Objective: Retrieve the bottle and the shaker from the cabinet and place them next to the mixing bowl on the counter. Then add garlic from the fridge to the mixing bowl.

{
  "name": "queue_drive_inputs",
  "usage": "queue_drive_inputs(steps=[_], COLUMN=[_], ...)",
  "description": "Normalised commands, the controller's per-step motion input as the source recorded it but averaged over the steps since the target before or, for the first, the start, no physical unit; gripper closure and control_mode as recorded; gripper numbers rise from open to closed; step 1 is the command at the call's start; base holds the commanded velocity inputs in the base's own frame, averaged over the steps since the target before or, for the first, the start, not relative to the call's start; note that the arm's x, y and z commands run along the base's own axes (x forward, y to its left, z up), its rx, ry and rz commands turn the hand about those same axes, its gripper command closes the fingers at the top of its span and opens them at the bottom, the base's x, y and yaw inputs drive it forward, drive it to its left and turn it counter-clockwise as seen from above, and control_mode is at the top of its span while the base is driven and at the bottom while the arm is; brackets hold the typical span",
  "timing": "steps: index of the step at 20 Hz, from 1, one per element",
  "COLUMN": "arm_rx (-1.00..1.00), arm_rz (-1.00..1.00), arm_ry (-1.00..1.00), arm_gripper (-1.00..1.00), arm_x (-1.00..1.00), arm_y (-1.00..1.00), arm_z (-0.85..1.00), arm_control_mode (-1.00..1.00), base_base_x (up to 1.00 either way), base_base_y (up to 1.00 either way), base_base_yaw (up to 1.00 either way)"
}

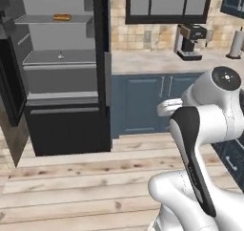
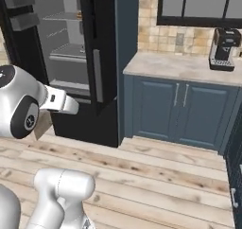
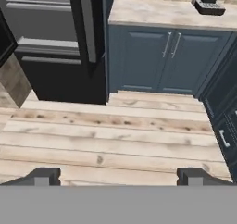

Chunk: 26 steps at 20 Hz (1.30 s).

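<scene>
Small object on fridge shelf: unidentifiable.

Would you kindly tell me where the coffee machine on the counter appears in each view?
Left base view: coffee machine upper right, on the counter.
Right base view: far right, upper part.
Hand view: top right corner, cut by the edge.
Shared landmark: the open fridge.
</scene>
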Motion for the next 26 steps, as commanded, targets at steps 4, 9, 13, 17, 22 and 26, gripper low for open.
queue_drive_inputs(steps=[4, 9, 13, 17, 22, 26], arm_rx=[0.00, 0.00, 0.00, 0.00, 0.00, 0.00], arm_rz=[0.00, 0.00, 0.00, 0.00, 0.00, 0.00], arm_ry=[0.00, 0.00, 0.00, 0.00, 0.00, 0.00], arm_gripper=[-1.00, -1.00, -1.00, -1.00, -1.00, -1.00], arm_x=[0.00, 0.00, 0.00, 0.00, 0.00, 0.00], arm_y=[0.00, 0.00, 0.00, 0.00, 0.00, 0.00], arm_z=[0.00, 0.00, 0.00, 0.00, 0.00, 0.00], arm_control_mode=[1.00, 1.00, 1.00, 1.00, 1.00, 1.00], base_base_x=[0.87, 0.81, 0.77, 0.84, 0.79, 0.67], base_base_y=[0.64, 0.74, 0.70, 0.58, 0.41, 0.38], base_base_yaw=[0.04, 0.13, 0.09, 0.01, -0.03, -0.11])
